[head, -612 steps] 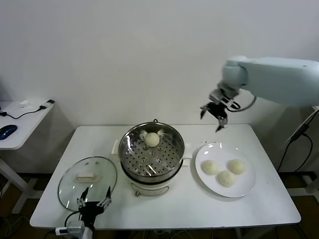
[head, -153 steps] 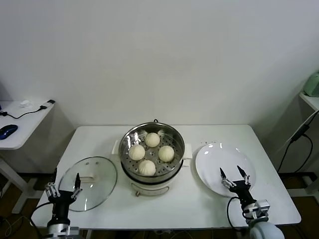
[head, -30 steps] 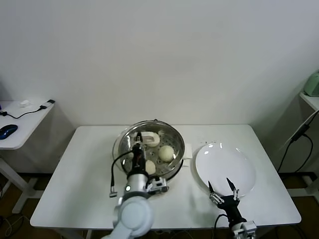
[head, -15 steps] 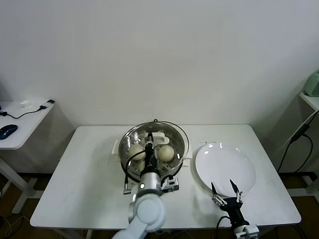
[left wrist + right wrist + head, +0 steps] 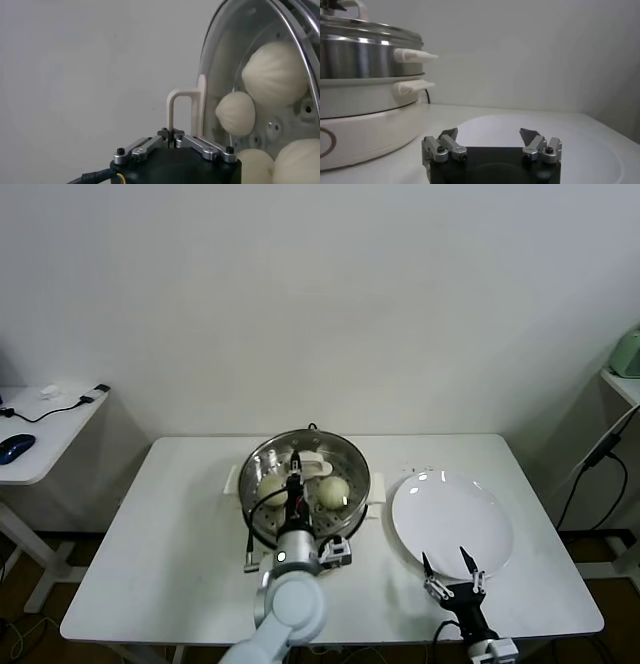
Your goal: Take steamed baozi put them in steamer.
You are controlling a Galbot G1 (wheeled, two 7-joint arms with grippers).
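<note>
We are working at a white counter [image 5: 180,514] standing against a plain pale wall [image 5: 320,304]. The steamer [image 5: 258,474] is sitting near the middle of it, toward the wall, and the buns [image 5: 333,491] are lying inside on the holed tray; through the glass we are making out four of them in the left wrist view [image 5: 274,66].

Our left pincer [image 5: 294,481] is reaching over the steamer, closed tight on the white handle [image 5: 186,111] of the glass lid [image 5: 350,459], and it is holding the lid over the pot's rim; we cannot tell whether the lid is resting on the rim.

Our right pincer [image 5: 449,570] is waiting low at the near edge of the counter with its fingers spread wide and gripping nothing, just in front of the white plate [image 5: 450,519], which is lying to the right of the steamer.

At the far left a second small table [image 5: 45,434] is carrying a blue mouse [image 5: 14,448] and a black cable [image 5: 50,412]. At the right edge a pale green object [image 5: 626,352] is showing.
</note>
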